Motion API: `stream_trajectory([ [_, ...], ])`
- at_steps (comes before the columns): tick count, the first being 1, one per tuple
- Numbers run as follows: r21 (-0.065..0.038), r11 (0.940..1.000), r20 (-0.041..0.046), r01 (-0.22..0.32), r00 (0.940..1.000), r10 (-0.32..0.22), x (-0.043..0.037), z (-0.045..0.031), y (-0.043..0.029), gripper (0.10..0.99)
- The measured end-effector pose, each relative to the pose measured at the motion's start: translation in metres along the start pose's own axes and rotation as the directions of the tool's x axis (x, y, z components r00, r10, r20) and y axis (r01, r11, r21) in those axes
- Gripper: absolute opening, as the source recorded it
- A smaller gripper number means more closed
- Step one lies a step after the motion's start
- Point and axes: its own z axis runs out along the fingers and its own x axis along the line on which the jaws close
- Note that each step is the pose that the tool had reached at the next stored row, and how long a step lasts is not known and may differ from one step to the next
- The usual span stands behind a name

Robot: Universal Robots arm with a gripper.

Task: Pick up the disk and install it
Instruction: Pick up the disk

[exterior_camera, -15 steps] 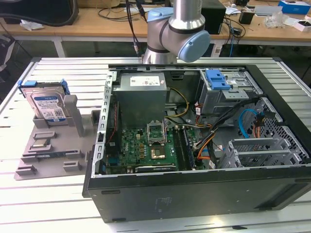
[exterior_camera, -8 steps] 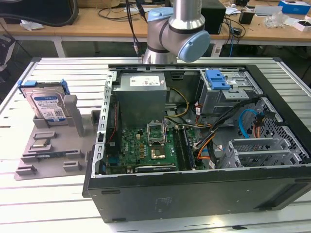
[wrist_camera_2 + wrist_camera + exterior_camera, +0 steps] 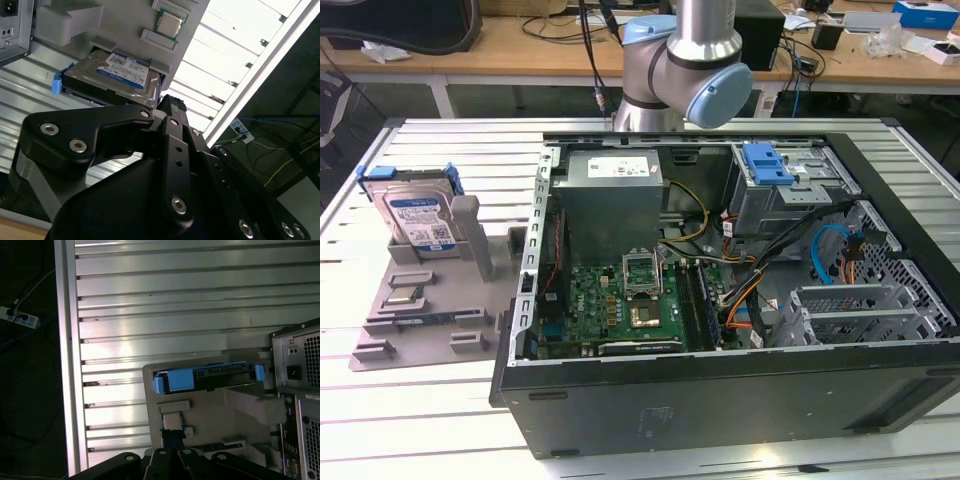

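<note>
Slatted table (image 3: 420, 420) with disk (image 3: 420, 218); workbench (image 3: 520, 48) behind

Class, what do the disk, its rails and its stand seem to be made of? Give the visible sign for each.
Disk: likely metal, silver-grey with a dull sheen, under a white-and-blue label.
Rails: probably plastic, uniform bright blue, matte.
Stand: apparently plastic, flat matte grey, blocky shapes.

Electronics lab, open computer case (image 3: 720, 405), cluttered workbenches (image 3: 510, 42)
</note>
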Motion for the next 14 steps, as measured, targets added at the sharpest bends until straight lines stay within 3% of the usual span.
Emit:
stream_trajectory([
  [5, -0.002, 0.9971, -0.0028, 0.076, 0.9971, -0.076, 0.0, 0.0, 0.0, 0.106],
  [9, -0.004, 0.9882, -0.0054, 0.153, 0.9882, -0.153, 0.0, 0.0, 0.0, 0.106],
  [11, -0.006, 0.9745, -0.0078, 0.224, 0.9745, -0.224, 0.0, 0.0, 0.0, 0.106],
  [14, -0.008, 0.9601, -0.0095, 0.28, 0.96, -0.28, 0.0, 0.0, 0.0, 0.106],
])
